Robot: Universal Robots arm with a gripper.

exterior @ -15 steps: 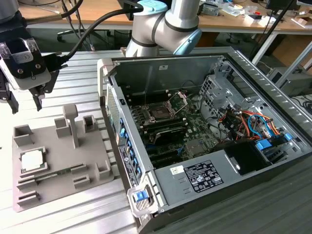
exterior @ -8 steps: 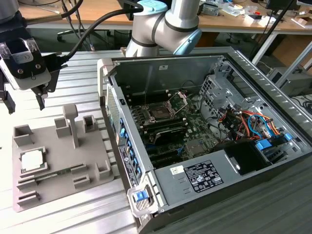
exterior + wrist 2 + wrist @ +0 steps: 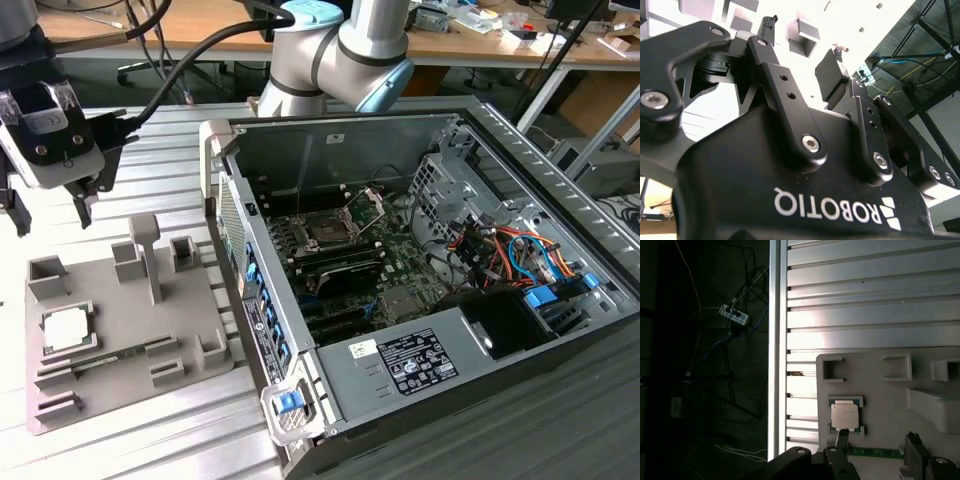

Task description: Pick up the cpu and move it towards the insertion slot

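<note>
The gripper (image 3: 50, 205) hangs above the grey tray (image 3: 130, 330), jaws part open and empty; the cpu (image 3: 68, 327) lies flat by the tray's edge on the exterior view's left, far from the insertion slot (image 3: 327, 231); a crooked drop could knock it out of place.

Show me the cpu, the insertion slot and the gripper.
cpu (image 3: 845, 416): first wrist view, its silvery face.
insertion slot (image 3: 326, 232): exterior view, the dark socket centre.
gripper (image 3: 805, 36): second wrist view, midway between its fingertips.
</note>
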